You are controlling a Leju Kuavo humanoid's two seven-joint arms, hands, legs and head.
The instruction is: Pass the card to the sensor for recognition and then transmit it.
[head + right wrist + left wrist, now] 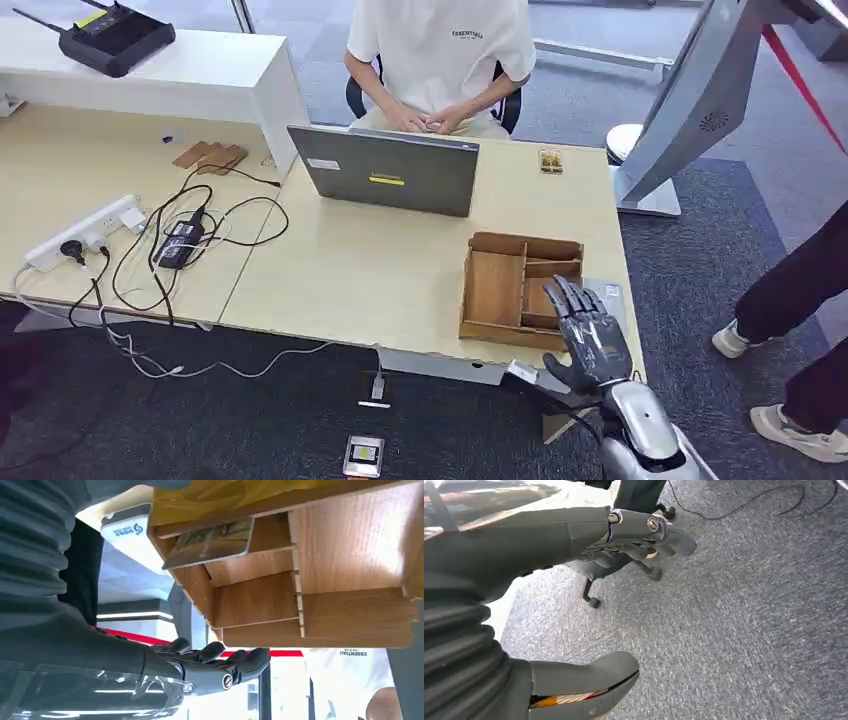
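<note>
A wooden divided tray point(497, 288) sits near the table's front right corner. In the right wrist view a card point(210, 542) leans tilted in one compartment of the tray point(350, 545). My right hand point(590, 335) hovers over the tray's near right corner, fingers point(215, 657) stretched out and apart, holding nothing and not touching the card. A white device point(125, 527), possibly the sensor, lies just beside the tray. Another small card point(550, 160) lies at the table's far edge. My left hand point(624, 535) hangs above grey carpet with nothing in it.
A person in a white shirt point(440, 45) sits behind an open laptop point(390, 170). A power strip point(85, 232) and cables lie on the left. Another person's legs point(790, 300) stand at the right, near a grey kiosk stand point(690, 100). A small device point(363, 455) lies on the floor.
</note>
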